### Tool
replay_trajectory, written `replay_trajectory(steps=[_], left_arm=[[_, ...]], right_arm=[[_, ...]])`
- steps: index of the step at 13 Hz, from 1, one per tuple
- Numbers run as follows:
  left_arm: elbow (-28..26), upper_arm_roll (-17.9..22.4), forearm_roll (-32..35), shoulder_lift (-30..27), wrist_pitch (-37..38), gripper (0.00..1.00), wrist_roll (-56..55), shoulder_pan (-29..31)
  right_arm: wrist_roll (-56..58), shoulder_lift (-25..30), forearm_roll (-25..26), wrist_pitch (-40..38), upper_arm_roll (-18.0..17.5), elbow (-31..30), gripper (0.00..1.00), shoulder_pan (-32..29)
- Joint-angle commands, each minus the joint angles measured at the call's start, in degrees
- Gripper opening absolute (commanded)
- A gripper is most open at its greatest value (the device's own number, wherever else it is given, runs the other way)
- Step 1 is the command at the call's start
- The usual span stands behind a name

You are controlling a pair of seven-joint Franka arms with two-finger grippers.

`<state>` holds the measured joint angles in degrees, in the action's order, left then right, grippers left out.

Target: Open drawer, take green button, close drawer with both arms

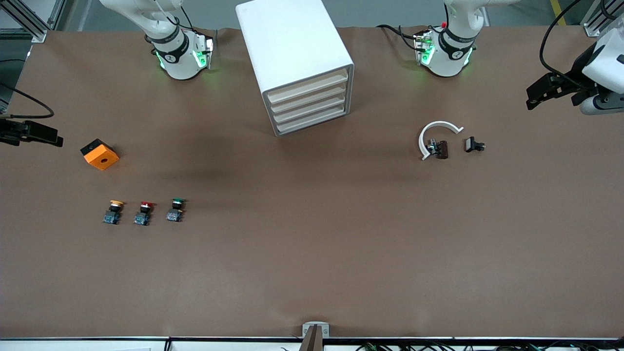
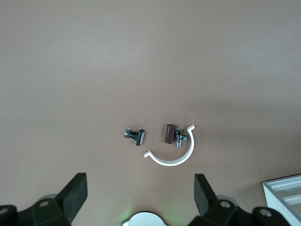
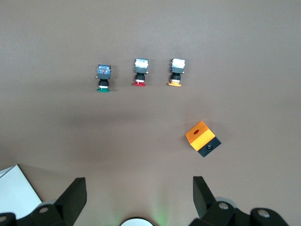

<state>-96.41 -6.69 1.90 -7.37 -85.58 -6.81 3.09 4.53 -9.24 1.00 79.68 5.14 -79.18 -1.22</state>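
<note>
The green-capped button [image 1: 176, 209] stands on the brown table, nearest the table's middle in a row of three; it also shows in the right wrist view [image 3: 103, 77]. The white drawer cabinet [image 1: 297, 63] stands between the arms' bases with all its drawers [image 1: 312, 105] shut. My right gripper [image 1: 48, 136] is open and empty, in the air at the right arm's end of the table; its fingers show wide apart in the right wrist view [image 3: 139, 193]. My left gripper [image 1: 536, 96] is open and empty, in the air at the left arm's end [image 2: 140, 193].
A red-capped button [image 1: 144, 213] and a yellow-capped button [image 1: 113, 212] stand beside the green one. An orange and black box [image 1: 100, 154] lies farther from the front camera than they do. A white C-shaped part [image 1: 436, 134], a brown piece [image 1: 442, 149] and a small black piece [image 1: 474, 145] lie toward the left arm's end.
</note>
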Motion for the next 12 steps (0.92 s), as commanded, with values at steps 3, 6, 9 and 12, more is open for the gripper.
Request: replay_trajectory(steps=[3, 6, 9, 12], left_arm=[[-1.1, -0.3, -0.1, -1.3, -0.2, 1.00, 0.8, 1.0], [-1.1, -0.2, -0.1, -1.3, -0.6, 1.00, 0.8, 1.0], [-1.1, -0.2, -0.1, -1.3, -0.6, 1.00, 0.8, 1.2], [-1.2, -0.2, -1.0, -1.3, -1.0, 1.00, 0.8, 1.2]], right_arm=[[0.7, 7.7, -0.5, 4.4, -0.4, -7.7, 1.00, -1.2], [0.7, 7.7, -0.5, 3.1, -0.6, -7.1, 1.00, -1.0], [0.0, 8.4, -0.5, -0.4, -0.4, -5.7, 1.00, -1.0], [0.7, 9.8, -1.6, -1.2, -0.6, -6.2, 1.00, -1.3]])
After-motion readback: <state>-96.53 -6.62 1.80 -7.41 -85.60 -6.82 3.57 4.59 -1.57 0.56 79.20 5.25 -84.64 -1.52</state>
